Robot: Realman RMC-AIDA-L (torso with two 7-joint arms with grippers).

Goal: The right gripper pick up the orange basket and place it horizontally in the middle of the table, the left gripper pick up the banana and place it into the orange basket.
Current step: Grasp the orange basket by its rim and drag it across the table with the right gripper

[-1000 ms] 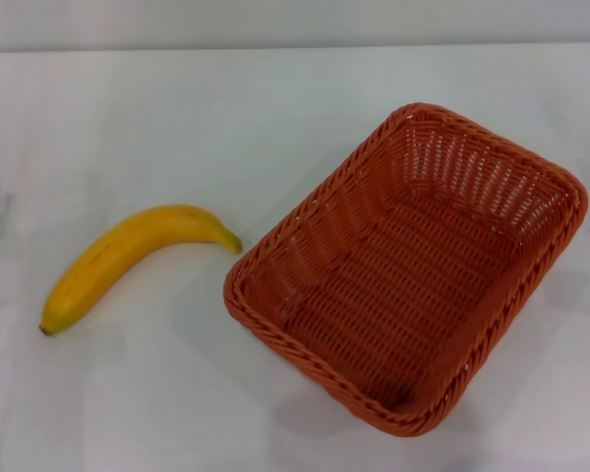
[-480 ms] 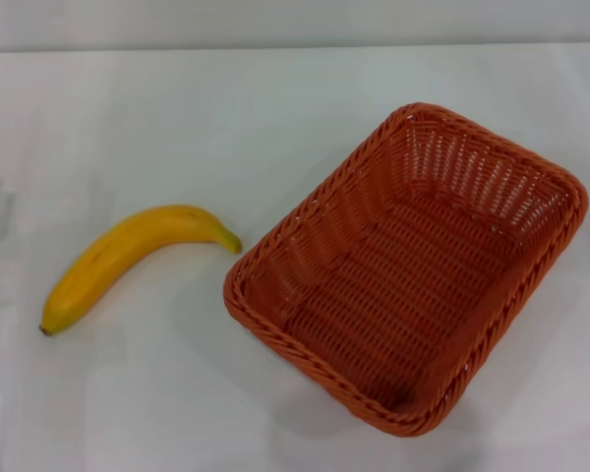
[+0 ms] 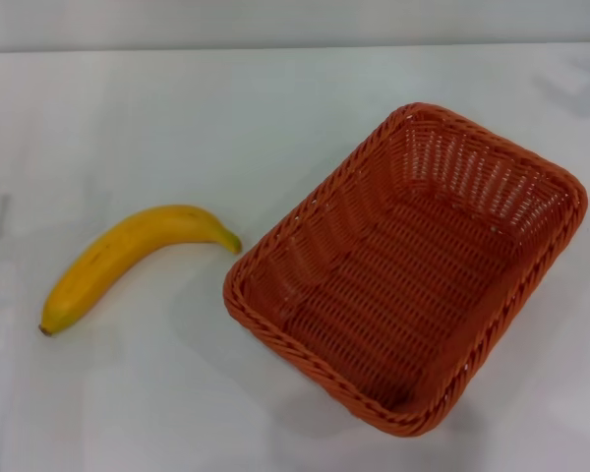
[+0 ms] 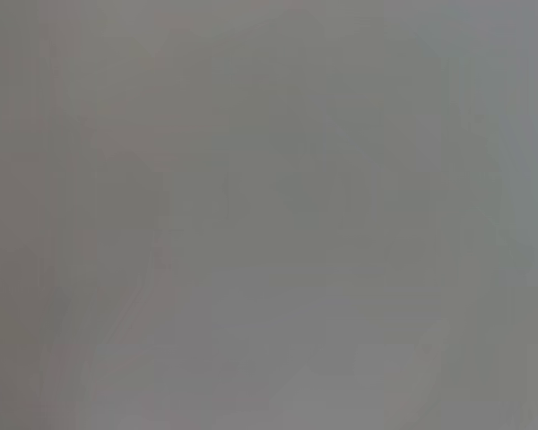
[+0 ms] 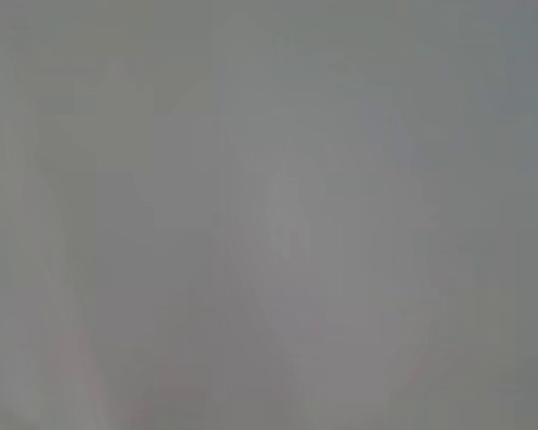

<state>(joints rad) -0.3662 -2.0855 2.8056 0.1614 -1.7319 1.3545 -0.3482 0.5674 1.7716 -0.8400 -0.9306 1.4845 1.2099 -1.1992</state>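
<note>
The orange basket stands on the white table in the head view, right of centre and turned at an angle, with nothing inside it. To its left lies the yellow banana, its stem tip close to the basket's near-left corner but apart from it. Neither gripper appears in the head view. Both wrist views hold only a plain grey surface, with no fingers, basket or banana in them.
The table's far edge runs across the top of the head view, with a grey wall behind it. A faint shadow lies on the table at the far right.
The basket and banana have not moved. A faint shadow has appeared on the table at the far right.
</note>
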